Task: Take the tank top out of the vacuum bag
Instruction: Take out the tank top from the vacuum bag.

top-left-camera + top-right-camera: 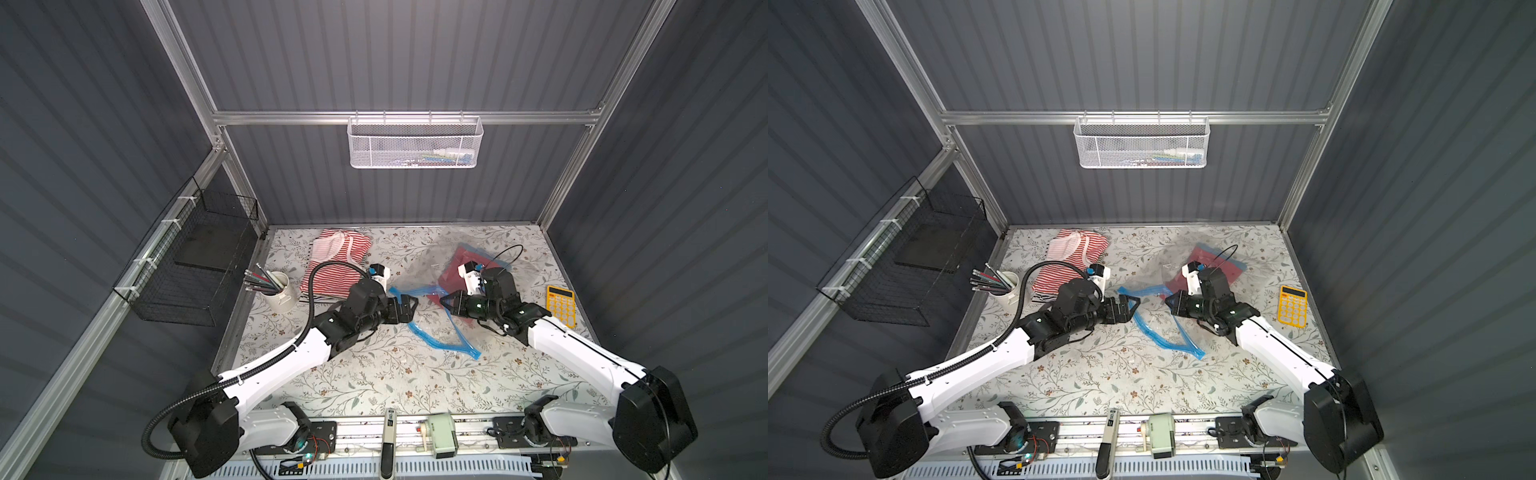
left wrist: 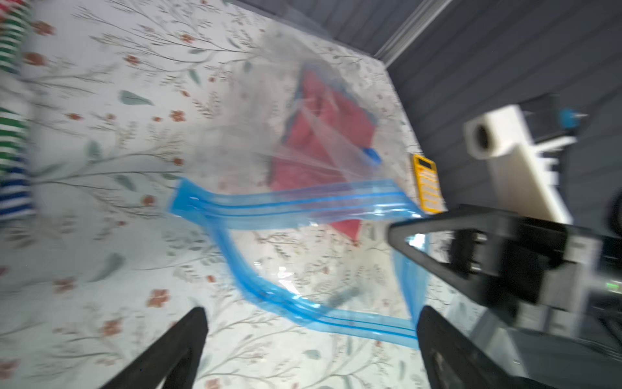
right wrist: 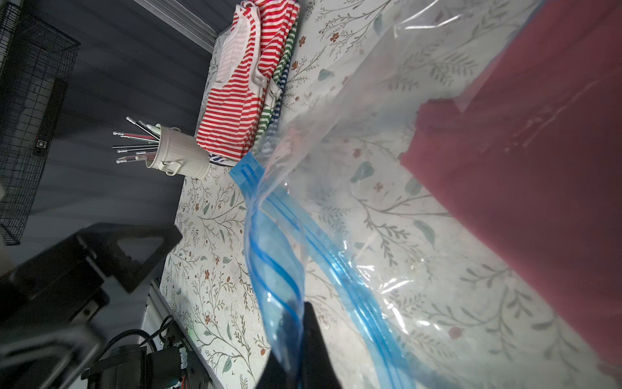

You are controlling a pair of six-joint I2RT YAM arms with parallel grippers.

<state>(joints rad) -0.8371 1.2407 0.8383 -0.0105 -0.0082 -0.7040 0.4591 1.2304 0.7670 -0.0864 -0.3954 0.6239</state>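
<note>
The left gripper (image 1: 409,308) hangs with its jaws spread wide and nothing in them. In the left wrist view its black fingers (image 2: 181,340) frame bare table, and the bag's blue zip strip (image 2: 286,202) lies just ahead, ungripped. Close by and facing it, the right gripper (image 1: 446,300) is pinched tight on one layer of that strip. In the right wrist view, blue plastic runs straight into its closed fingertips (image 3: 316,336).

On the left wall hangs a black wire basket (image 1: 195,266). At the table's left edge stands a white cup of pens (image 1: 282,295). Just beside the cup lies a folded stack of striped clothes (image 1: 336,266).

Right of centre on the floral table (image 1: 374,374) lies the vacuum bag (image 1: 419,266), clear and crinkled, with its mouth towards the arms. The two strip layers are parted into an open loop. The dark red tank top (image 3: 521,168) is folded inside the bag, towards its far end.

A yellow calculator (image 1: 561,305) lies near the right edge, apart from the bag.
</note>
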